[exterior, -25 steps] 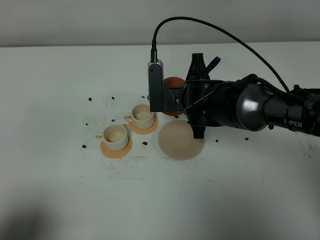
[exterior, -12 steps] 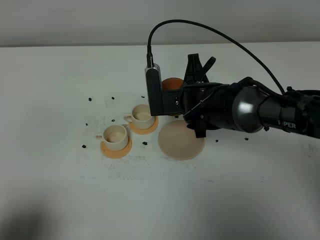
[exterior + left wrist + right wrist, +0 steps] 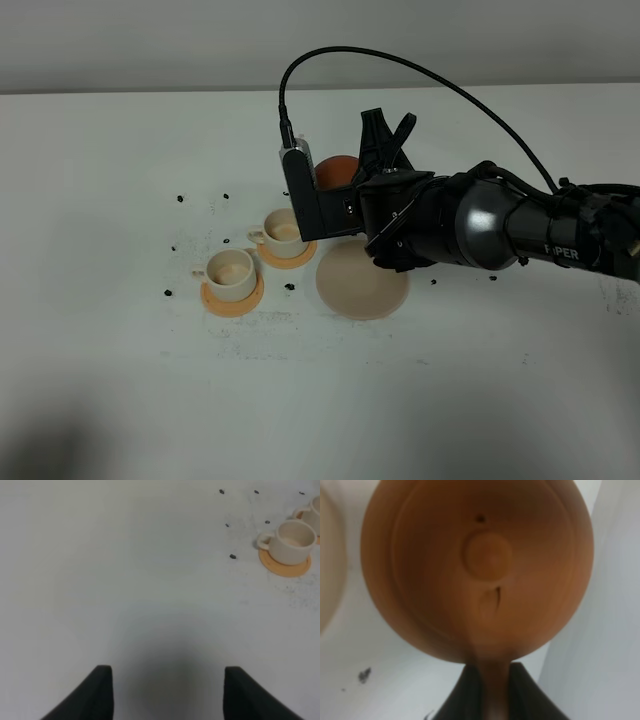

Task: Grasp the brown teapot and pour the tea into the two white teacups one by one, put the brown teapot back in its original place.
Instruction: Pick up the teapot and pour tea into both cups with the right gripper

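Clamped on the handle, the right gripper (image 3: 490,685) holds the brown teapot (image 3: 338,168) aloft just behind the farther white teacup (image 3: 284,232); it should centre the spout over that cup, then tilt slowly

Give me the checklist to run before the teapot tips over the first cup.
1. Right claw shut on the brown teapot by its handle: ok.
2. Lid seated on the pot: ok.
3. Front teacup and rear teacup upright, each on an orange coaster: ok.
4. Spout lined up over a cup: cannot tell, the wrist hides it.
5. Beige mat bare for the return: ok.
6. Left claw apart from the cups: ok.
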You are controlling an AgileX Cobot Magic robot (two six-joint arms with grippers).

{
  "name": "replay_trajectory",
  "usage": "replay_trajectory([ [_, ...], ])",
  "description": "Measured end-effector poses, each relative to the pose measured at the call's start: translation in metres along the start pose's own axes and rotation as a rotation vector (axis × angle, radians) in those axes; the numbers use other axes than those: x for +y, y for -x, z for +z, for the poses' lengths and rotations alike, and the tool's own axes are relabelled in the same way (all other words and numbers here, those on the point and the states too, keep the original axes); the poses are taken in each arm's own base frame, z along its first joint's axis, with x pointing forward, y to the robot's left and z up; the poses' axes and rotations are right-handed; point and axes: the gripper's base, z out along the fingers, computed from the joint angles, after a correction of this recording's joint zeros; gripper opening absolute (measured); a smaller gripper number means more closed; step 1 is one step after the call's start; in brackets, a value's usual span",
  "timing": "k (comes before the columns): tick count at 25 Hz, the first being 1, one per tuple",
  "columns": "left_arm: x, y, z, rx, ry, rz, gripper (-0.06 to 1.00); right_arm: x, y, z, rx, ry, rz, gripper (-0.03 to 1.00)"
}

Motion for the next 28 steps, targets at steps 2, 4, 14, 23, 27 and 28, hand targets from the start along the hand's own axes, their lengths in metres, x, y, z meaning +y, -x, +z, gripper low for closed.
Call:
replay_trajectory([
  [2, 0.0000, 0.0000, 0.0000, 0.000, 0.000, 0.000, 0.51, -0.0011, 0.0000, 0.0000, 0.001, -0.012, -0.018, 0.12],
  [4, 0.0000, 0.0000, 0.0000, 0.000, 0.000, 0.000, 0.51, -0.0022, -0.0001, 0.0000, 0.001, -0.024, -0.035, 0.12],
  [14, 0.0000, 0.0000, 0.0000, 0.000, 0.000, 0.000, 0.51, -0.0042, 0.0000, -0.0001, 0.003, -0.046, -0.107, 0.12],
  [23, 0.0000, 0.0000, 0.0000, 0.000, 0.000, -0.001, 0.51, -0.0032, 0.0035, -0.0021, -0.004, -0.048, -0.144, 0.12],
  [27, 0.0000, 0.0000, 0.0000, 0.000, 0.000, -0.001, 0.51, -0.0032, 0.0037, -0.0022, -0.005, -0.049, -0.147, 0.12],
  [28, 0.0000, 0.0000, 0.0000, 0.000, 0.000, -0.001, 0.51, -0.0034, 0.0037, -0.0022, -0.005, -0.051, -0.152, 0.12],
])
